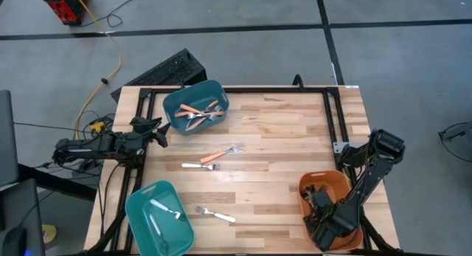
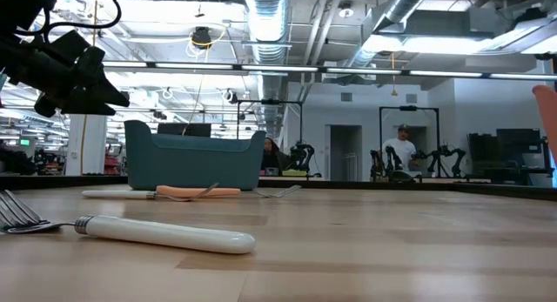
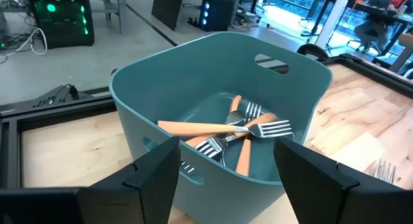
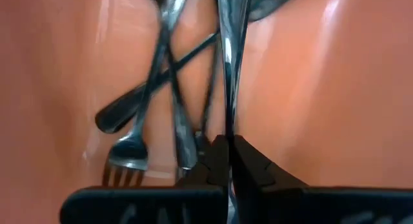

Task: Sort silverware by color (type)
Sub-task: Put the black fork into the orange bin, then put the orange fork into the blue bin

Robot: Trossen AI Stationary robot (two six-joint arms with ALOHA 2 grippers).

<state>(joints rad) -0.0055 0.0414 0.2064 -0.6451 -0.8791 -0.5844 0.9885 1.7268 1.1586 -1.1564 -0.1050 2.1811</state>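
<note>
Several orange-handled forks (image 1: 198, 113) with silver tines lie crossed in a heap inside the teal bin (image 1: 177, 101) at the table's far edge. One more orange-handled fork (image 1: 220, 155) lies flat at mid-table, tines toward the right. Just beside it, nearer the left, lies a white-handled fork (image 1: 199, 166). Another white-handled fork (image 1: 216, 215) lies flat near the front edge. Two white forks rest in the front-left teal bin (image 1: 140, 215). Silver cutlery lies tangled in the orange bin (image 1: 308, 186) at the front right.

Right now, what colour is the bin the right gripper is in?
Orange bin, right gripper inside it; clearest in the high view.
</note>
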